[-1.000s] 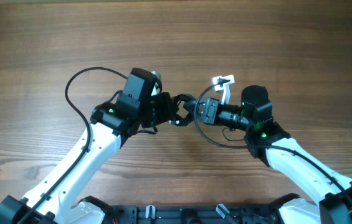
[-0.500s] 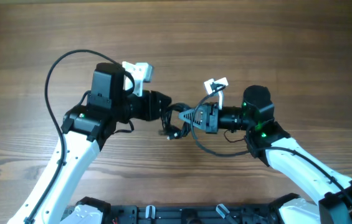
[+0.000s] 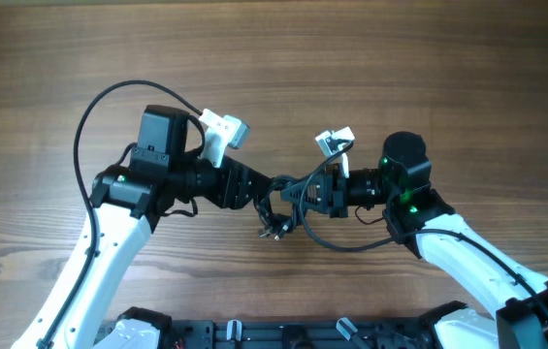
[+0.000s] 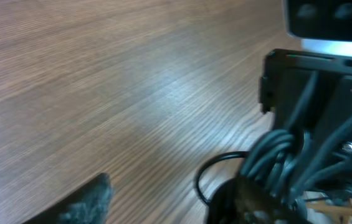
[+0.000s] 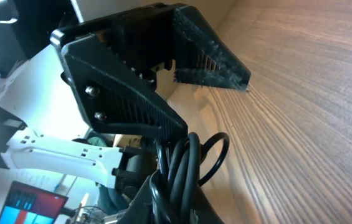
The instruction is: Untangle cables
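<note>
Overhead: one cable bundle (image 3: 276, 207), two grippers (image 3: 267, 187) (image 3: 302, 190).

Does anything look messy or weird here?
Yes. The thin black cables are bunched in a knotted clump in the middle, held by the right gripper, loops and plug ends dangling over the wooden table. Nothing else looks odd.

The far half of the table (image 3: 283, 48) is bare wood from side to side, open to either arm. The middle is blocked: the left gripper (image 3: 266, 190) and right gripper (image 3: 298, 192) meet nose to nose, the cables (image 3: 275, 218) dangling between them. The left arm (image 3: 109, 242) and right arm (image 3: 467, 252) slant in from the near corners, fencing a bare wedge before the black frame (image 3: 254, 334). A thick cord (image 3: 89, 116) loops out beyond the left arm.
</note>
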### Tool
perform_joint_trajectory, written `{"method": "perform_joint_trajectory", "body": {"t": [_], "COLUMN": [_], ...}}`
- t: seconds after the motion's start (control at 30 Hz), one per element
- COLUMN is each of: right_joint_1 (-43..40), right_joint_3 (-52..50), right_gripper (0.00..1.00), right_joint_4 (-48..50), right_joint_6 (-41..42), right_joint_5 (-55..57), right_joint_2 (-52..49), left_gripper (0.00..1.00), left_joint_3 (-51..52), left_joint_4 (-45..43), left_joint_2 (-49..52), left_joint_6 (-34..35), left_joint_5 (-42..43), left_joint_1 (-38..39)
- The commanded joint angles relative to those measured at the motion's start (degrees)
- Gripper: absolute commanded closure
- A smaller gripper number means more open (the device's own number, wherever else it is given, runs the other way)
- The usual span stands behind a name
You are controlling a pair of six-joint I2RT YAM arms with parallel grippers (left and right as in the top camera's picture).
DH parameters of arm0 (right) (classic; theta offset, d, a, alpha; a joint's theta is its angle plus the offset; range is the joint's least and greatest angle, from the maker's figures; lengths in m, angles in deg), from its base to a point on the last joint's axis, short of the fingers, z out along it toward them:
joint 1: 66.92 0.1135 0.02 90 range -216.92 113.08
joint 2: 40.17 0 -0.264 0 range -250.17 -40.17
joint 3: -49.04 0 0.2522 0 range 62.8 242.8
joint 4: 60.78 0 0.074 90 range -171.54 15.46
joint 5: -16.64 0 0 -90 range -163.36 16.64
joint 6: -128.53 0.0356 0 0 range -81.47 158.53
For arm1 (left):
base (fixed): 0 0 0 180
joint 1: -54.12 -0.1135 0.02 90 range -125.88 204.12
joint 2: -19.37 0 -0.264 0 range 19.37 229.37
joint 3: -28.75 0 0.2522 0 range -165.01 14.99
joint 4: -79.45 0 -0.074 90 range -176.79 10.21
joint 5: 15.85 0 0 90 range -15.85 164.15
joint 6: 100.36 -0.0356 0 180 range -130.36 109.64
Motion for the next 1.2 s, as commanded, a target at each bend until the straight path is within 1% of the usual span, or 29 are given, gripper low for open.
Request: {"method": "perform_joint_trajectory", "body": {"t": [0.0, 0.07, 0.17, 0.27, 0.3, 0.33, 0.4, 0.53, 0.6, 0.63, 0.67, 0.7, 0.73, 0.77, 0.8, 0.83, 0.87, 0.93, 0.97, 1.0, 1.07, 1.1, 1.17], "right_joint_1": [-0.3, -0.3, -0.3, -0.3, -0.3, -0.3, -0.3, -0.3, -0.3, -0.3, -0.3, -0.3, -0.3, -0.3, -0.3, -0.3, -0.3, -0.3, -0.3, -0.3, -0.3, -0.3, -0.3], "right_joint_3": [0.7, 0.7, 0.7, 0.7, 0.7, 0.7, 0.7, 0.7, 0.7, 0.7, 0.7, 0.7, 0.7, 0.7, 0.7, 0.7, 0.7, 0.7, 0.7, 0.7, 0.7, 0.7, 0.7], "right_gripper": [0.96, 0.96, 0.96, 0.96, 0.96, 0.96, 0.96, 0.96, 0.96, 0.96, 0.96, 0.96, 0.96, 0.96, 0.96, 0.96, 0.93, 0.47, 0.15, 0.0, 0.0, 0.0, 0.0], "right_joint_4": [0.9, 0.9, 0.9, 0.9, 1.0, 1.0, 1.0, 4.6, 6.7, 6.7, 6.6, 6.7, 6.7, 6.7, 6.7, 6.7, 6.6, 6.0, 5.0, 4.3, 2.5, 0.3, -2.6], "right_joint_6": [-1.9, -1.7, -1.7, -3.0, -3.1, -3.1, -2.8, -2.0, -1.5, -1.5, -1.4, -1.5, -1.5, -1.4, -1.4, -1.4, -1.4, 0.1, 1.9, 3.0, 5.6, 8.4, 10.4], "right_joint_5": [6.6, 7.2, 8.4, 10.3, 10.8, 10.8, 8.9, -1.3, -4.7, -5.2, -5.2, -5.1, -4.6, -3.8, -3.4, -3.2, -3.2, -0.7, 2.4, 4.8, 10.9, 15.4, 18.3], "right_joint_2": [-1.0, -1.0, -1.0, -1.0, -1.0, -1.0, -1.0, -1.0, -1.0, -1.0, -1.0, -1.0, -1.0, -1.0, -1.0, -1.0, -1.0, -1.0, -1.0, -1.0, -1.0, -1.0, -1.0], "left_gripper": [0.19, 0.2, 0.26, 0.27, 0.27, 0.27, 0.27, 0.28, 0.3, 0.32, 0.37, 0.45, 0.59, 0.79, 0.93, 0.96, 0.96, 0.96, 0.96, 0.96, 0.96, 0.96, 0.96], "left_joint_3": [-0.1, -0.1, -0.1, 0.0, 0.0, 0.0, 0.1, 0.1, 0.1, 0.1, 0.1, 0.1, 0.1, 0.1, 0.1, 0.1, 0.1, 0.1, 0.1, 0.1, 0.1, 0.1, 0.1], "left_joint_4": [0.7, 0.9, 0.9, 1.5, 3.2, 3.8, 4.3, 4.0, 2.5, 1.9, 1.5, 1.1, 0.4, -0.3, -0.8, -1.3, -1.6, -2.3, -2.7, -3.3, -5.5, -7.2, -9.0], "left_joint_2": [-0.4, -0.4, -0.4, -0.4, -0.3, -0.3, -0.2, 2.6, 5.2, 6.6, 7.5, 8.1, 8.6, 8.7, 8.7, 8.7, 8.7, 8.7, 8.7, 8.7, 8.7, 8.7, 8.7], "left_joint_6": [-1.1, -1.1, -1.1, -1.7, -4.8, -6.0, -6.9, -7.1, -7.1, -7.1, -7.1, -7.1, -7.1, -7.1, -7.1, -7.1, -7.1, -7.1, -6.5, -4.7, 2.9, 9.9, 18.9], "left_joint_5": [4.4, 5.1, 8.6, 11.3, 11.3, 11.2, 11.2, 10.8, 10.8, 10.9, 11.5, 12.4, 13.7, 14.9, 14.9, 14.9, 14.9, 14.6, 14.2, 13.2, 7.7, 2.1, -4.3], "left_joint_1": [-0.7, -1.9, -3.3, -3.3, -3.3, -3.3, -3.3, -3.3, -3.3, -3.3, -3.3, -3.3, -3.3, -3.3, -3.3, -3.3, -3.3, -3.4, -3.4, -3.5, -3.9, -4.3, -4.6]}}
